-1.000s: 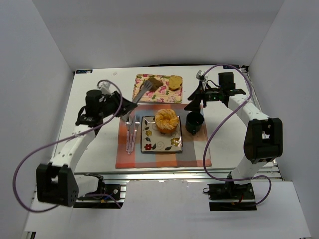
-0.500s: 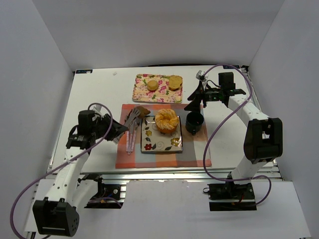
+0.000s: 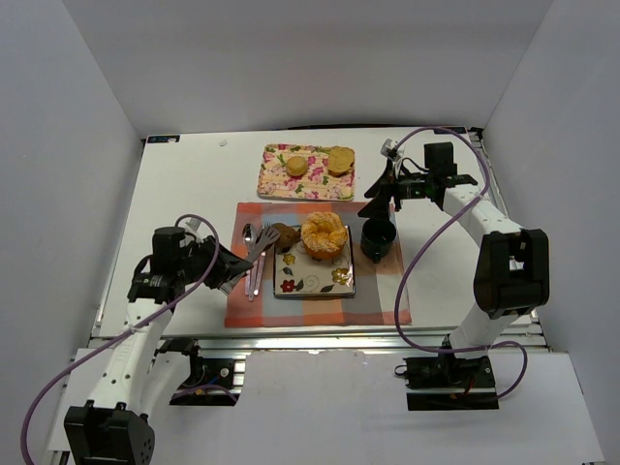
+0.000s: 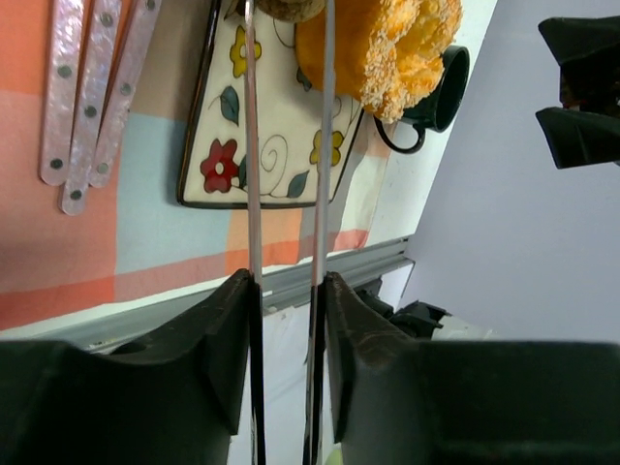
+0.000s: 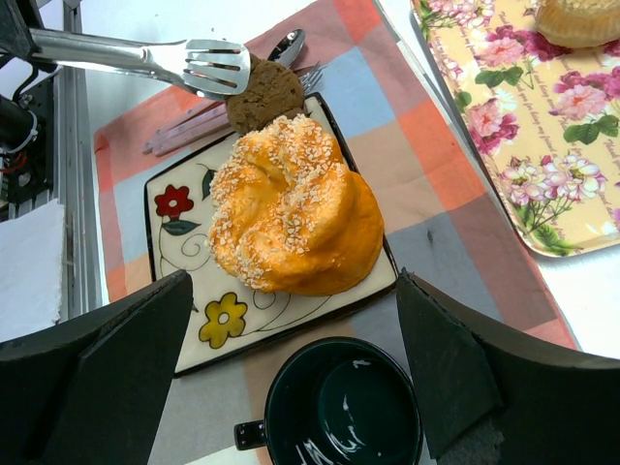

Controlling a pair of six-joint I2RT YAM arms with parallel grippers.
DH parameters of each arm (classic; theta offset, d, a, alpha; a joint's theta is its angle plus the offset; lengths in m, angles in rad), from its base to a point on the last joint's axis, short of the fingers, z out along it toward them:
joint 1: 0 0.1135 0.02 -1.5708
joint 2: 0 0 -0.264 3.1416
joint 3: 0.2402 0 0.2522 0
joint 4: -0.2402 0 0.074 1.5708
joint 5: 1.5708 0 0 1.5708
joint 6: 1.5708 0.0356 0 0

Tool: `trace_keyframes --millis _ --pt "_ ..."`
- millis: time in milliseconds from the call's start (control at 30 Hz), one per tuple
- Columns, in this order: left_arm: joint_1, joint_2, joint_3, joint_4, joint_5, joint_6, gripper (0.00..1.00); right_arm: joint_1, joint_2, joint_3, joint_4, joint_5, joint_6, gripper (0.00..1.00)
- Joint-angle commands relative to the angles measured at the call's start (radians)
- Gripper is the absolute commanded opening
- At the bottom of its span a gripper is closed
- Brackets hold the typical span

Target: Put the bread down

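L hand was squeezed nearly closed on both arms of the tongs. The tongs' tip held the brown bread over the corner of the plate nearest the cutlery, just beside the seeded bun. Couldn't tell if the bread touched the plate. R hand hung wide open w/ nothing in it, above the mug.

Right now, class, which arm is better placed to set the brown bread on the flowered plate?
Left. The left claw grips the tongs, whose tips pinch the brown bread at the plate corner. The right claw hangs open and empty above the mug.
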Motion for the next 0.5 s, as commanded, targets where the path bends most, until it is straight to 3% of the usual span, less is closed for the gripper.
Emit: trace_keyframes --millis 0,233,467 --pt "0.0 -0.006 -0.016 -0.009 0.056 -0.001 0.43 -0.007 -0.032 0.002 0.011 -0.026 0.0 0.89" --pt "-0.001 0.039 -0.013 -0.038 0.091 0.039 0.56 -0.007 -0.029 0.004 0.011 -0.022 0.0 0.89" --pt "-0.001 0.043 0.008 -0.078 0.082 0.064 0.58 -0.007 -0.024 0.007 0.011 -0.02 0.002 0.89"
